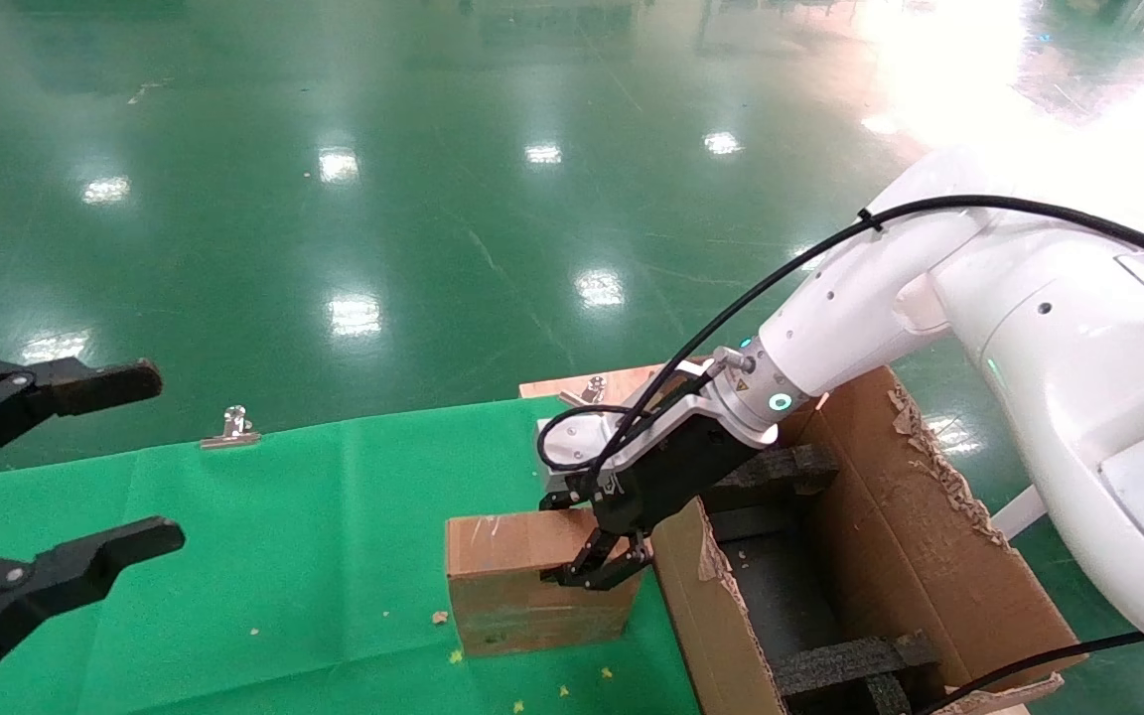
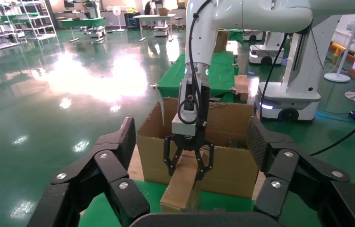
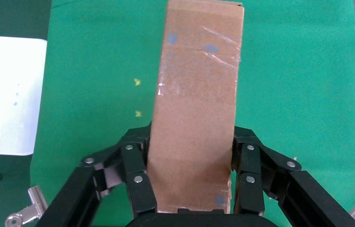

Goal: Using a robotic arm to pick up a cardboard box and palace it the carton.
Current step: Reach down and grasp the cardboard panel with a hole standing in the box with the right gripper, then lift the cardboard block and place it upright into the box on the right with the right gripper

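Observation:
The small brown cardboard box (image 1: 522, 586) lies on the green cloth, right beside the large carton (image 1: 920, 536). My white right arm reaches down to it. My right gripper (image 1: 582, 541) is closing on the box's end nearest the carton, one finger on each long side. In the right wrist view the taped box (image 3: 196, 94) fills the space between the fingers (image 3: 137, 179). The left wrist view shows the box (image 2: 180, 189) and the right gripper (image 2: 188, 172) in front of the carton (image 2: 232, 165). My left gripper (image 1: 150, 462) is open and empty at the far left.
The carton stands open with torn flaps and black foam inserts (image 1: 781, 472) inside. A metal binder clip (image 1: 231, 427) holds the cloth at the table's far edge and another (image 1: 587, 389) sits near the carton. Cardboard crumbs (image 1: 453, 655) lie on the cloth.

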Tool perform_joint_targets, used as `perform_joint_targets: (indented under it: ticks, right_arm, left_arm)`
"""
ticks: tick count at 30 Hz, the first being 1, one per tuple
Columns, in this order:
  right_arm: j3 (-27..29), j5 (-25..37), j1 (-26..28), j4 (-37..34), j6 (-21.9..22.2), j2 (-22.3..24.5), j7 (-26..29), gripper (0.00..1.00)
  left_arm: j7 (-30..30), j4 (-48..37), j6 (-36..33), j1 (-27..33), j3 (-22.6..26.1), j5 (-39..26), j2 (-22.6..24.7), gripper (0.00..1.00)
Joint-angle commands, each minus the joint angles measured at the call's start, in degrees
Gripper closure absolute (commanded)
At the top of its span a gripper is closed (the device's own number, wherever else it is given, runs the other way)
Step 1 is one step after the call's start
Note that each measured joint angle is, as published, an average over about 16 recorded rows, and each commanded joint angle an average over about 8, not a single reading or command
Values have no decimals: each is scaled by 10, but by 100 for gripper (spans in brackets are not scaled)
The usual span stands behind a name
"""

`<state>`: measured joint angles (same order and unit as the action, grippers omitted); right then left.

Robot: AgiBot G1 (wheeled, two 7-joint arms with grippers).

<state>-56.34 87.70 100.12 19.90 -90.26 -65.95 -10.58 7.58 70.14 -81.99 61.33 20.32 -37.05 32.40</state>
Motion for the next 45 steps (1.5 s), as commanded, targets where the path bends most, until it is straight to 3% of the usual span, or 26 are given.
perform_joint_targets:
  ticks: [1, 10, 17, 31, 45]
  right_arm:
    - [0, 0, 0, 0, 0, 0, 0, 100]
    - [-1, -3, 5, 5, -1, 4, -7, 100]
    - [-8, -47, 48, 26, -14, 43, -30, 100]
    - [-80, -215, 167, 140, -15, 191, -18, 100]
    - [-192, -230, 251, 154, -12, 353, -27, 100]
  left_arm:
    - [0, 0, 0, 0, 0, 0, 0, 0]
    - [0, 0, 0, 0, 0, 0, 0, 0]
    - [0, 0, 0, 0, 0, 0, 0, 0]
    - [0, 0, 0, 0, 0, 0, 0, 0]
    - [0, 0, 0, 0, 0, 0, 0, 0]
